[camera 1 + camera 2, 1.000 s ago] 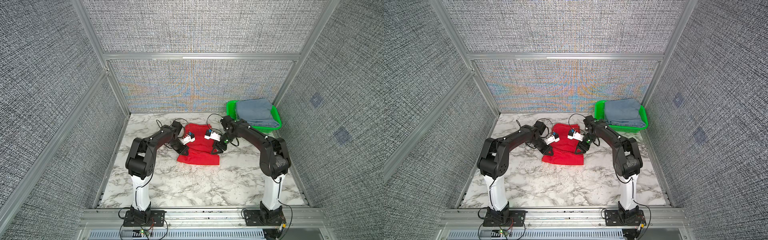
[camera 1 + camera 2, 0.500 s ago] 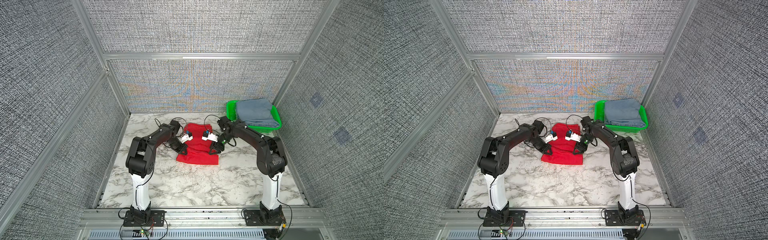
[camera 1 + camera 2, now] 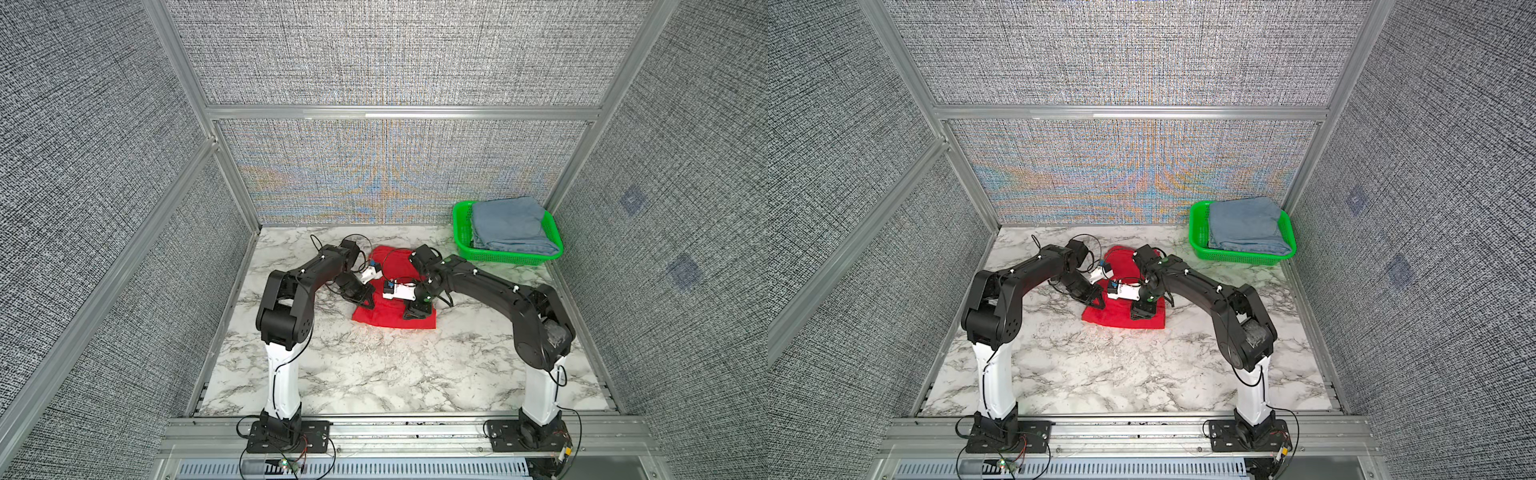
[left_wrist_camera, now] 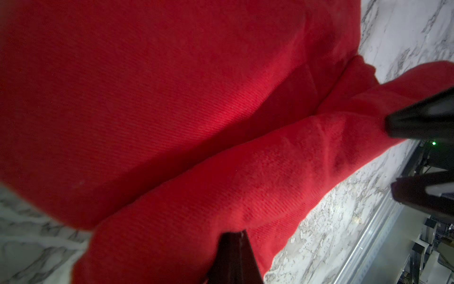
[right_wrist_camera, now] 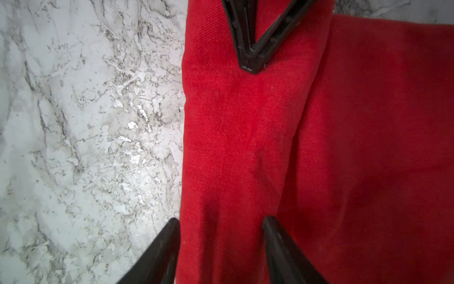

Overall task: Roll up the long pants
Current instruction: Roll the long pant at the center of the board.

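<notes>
Now, start with the long pants [image 3: 390,320]: they lie red on the marble table [image 3: 374,374], toward the back and between your two arms. The near end is turned over into a fat roll [image 5: 233,147], and the rest lies flat behind it. That outline is much as it was a second ago, and the near edge sits where it sat.

What has changed is your right pincer [image 5: 221,246]. It has slid inward along the near end, toward the middle of the cloth, and its jaws have drawn in a little. They are not closed, though. Its fingers [image 5: 282,250] stand spread astride the roll, one just off the cloth's edge over the table, the other at the crease against the flat part, clamping nothing.

Your left pincer [image 5: 250,66] has hardly moved. Its tips are pressed together and rest on the roll farther along; whether any cloth is caught between them I cannot tell.

So I judge that this second went on re-placing a hand, not on turning cloth, and the roll is only begun. Your left pincer now sits on the roll and your right hovers open above it, so another turn looks ready. Turn both ends together, or the roll may skew.

The green basket [image 3: 507,259] holding folded blue cloth [image 3: 511,224] stands well apart in the back corner.
</notes>
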`<state>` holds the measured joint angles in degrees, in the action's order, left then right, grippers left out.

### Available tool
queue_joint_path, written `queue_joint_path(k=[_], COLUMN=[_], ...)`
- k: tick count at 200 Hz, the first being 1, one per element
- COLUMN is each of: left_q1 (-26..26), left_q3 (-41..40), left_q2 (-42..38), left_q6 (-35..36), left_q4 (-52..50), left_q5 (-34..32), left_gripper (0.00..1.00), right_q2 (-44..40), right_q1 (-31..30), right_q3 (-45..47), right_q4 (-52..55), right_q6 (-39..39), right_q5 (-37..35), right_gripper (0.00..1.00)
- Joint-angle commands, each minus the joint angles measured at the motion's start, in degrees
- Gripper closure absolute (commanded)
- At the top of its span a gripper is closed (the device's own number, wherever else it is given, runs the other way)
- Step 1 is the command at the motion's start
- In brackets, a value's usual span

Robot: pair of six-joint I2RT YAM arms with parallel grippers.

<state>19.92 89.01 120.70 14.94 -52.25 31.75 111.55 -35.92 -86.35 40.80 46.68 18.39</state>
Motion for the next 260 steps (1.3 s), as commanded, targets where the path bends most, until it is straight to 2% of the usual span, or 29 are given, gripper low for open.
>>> queue_joint_path(k=[1,78,106,139,169,260], left_q1=[-0.8,-1.5,-1.5,-1.7,-2.1,-2.7], left_q3=[-0.7,-0.9,-1.0,-1.5,-2.0,-1.6], left_q2=[0.1,0.7,0.9,0.5,0.6,1.5], left_q6=[-1.6,-4.4,-5.0,-5.2,-5.7,-6.1], left_q4=[0.6,0.4,-0.2,-0.4,-0.1,-0.4], left_q5=[-4.2,-5.0,-4.8,-5.9,-5.8,-5.5], left_gripper=[0.98,0.98,0.98,0.98,0.98,0.98], right_q2=[-1.7,-5.5,-8.5,-8.3,-7.6,-7.5], right_q1=[0.1,-2.6,-3.7,-4.1,-4.7,-6.1], right_q3=[2.2,8.8,10.9,9.0,7.2,13.1], right_q4=[-4.0,-9.7,-16.4,-15.7,-9.6,-7.5], right_q6=[0.1,0.6,-0.5,-1.0,-0.5,0.7], right_q5=[-4.0,-9.0,-12.9,-13.6,-9.0,-10.0], right_gripper=[0.42,0.42,0.42,0.42,0.42,0.44])
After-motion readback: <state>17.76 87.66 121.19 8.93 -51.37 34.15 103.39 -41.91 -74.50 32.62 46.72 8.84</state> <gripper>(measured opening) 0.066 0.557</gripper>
